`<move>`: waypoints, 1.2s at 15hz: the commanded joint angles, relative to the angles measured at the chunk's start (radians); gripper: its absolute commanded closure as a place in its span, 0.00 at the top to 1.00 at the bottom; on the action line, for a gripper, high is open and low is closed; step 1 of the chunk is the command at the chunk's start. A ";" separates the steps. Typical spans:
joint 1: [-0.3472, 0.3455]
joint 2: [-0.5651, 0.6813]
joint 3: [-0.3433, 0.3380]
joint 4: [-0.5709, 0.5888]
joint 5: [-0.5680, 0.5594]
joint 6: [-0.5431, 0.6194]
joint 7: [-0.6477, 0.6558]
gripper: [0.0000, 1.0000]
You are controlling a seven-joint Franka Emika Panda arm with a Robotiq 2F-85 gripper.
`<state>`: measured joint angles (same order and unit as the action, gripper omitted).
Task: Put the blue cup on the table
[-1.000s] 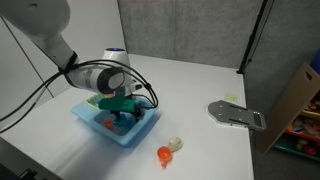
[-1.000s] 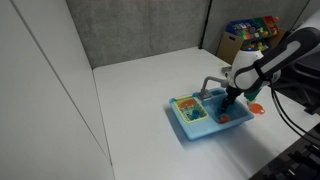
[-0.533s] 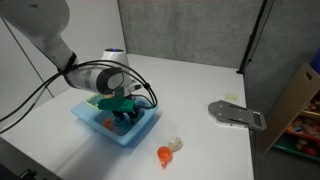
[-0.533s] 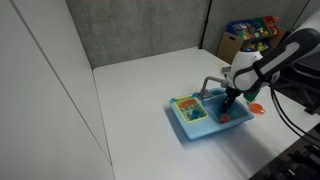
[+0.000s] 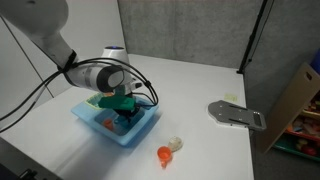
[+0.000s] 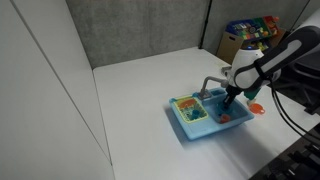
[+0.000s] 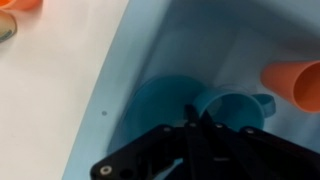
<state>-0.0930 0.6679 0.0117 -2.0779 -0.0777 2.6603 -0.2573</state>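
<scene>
In the wrist view the blue cup (image 7: pixel 228 110) lies low and right of centre, inside the light-blue sink (image 7: pixel 150 50), its handle pointing right. The end effector (image 7: pixel 191 118) comes up from the bottom edge, its dark fingers drawn nearly together and pinching the cup's left rim. An orange toy (image 7: pixel 295 85) lies just right of the cup. The white table (image 7: pixel 50 90) fills the left side.
</scene>
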 commanded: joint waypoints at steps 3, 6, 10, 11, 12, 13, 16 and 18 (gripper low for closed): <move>-0.007 -0.093 -0.010 -0.034 -0.006 -0.066 0.014 0.03; -0.009 -0.130 -0.021 -0.030 -0.008 -0.133 0.009 0.03; -0.011 -0.180 -0.048 -0.023 -0.016 -0.242 0.013 0.03; -0.014 -0.191 -0.057 -0.019 -0.017 -0.266 0.015 0.03; -0.018 -0.200 -0.063 -0.017 -0.015 -0.286 0.014 0.03; -0.024 -0.209 -0.070 -0.015 -0.013 -0.303 0.009 0.03; -0.043 -0.230 -0.088 -0.012 -0.007 -0.339 0.005 0.03; -0.057 -0.236 -0.100 -0.009 -0.004 -0.360 0.007 0.03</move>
<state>-0.1290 0.4627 -0.0763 -2.0850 -0.0777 2.3463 -0.2562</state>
